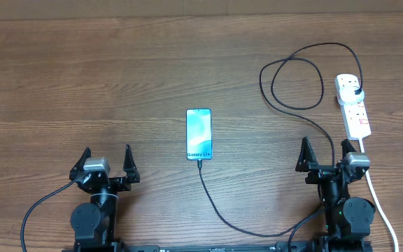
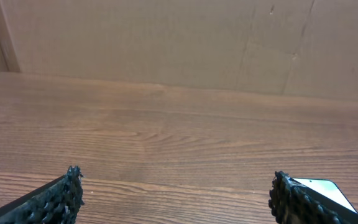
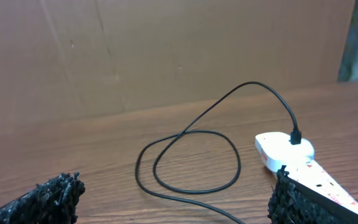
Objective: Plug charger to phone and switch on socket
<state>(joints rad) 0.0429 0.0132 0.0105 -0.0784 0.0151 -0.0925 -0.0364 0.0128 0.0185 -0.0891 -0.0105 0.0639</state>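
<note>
The phone [image 1: 199,134] lies screen up at the table's middle, its light blue screen lit. The charger's thin black cable [image 1: 222,213] meets its near end, runs right, loops [image 1: 296,87] and ends in a black plug [image 1: 356,93] seated in the white charger on the white socket strip [image 1: 353,105] at the right. My left gripper [image 1: 105,162] is open and empty, left of the phone. My right gripper [image 1: 324,155] is open and empty, just in front of the strip. The right wrist view shows the loop [image 3: 191,158] and the strip [image 3: 291,152]. The left wrist view shows a phone corner [image 2: 328,190].
The strip's white cord [image 1: 380,203] runs down past the right arm to the front edge. Brown board walls stand behind the table in both wrist views.
</note>
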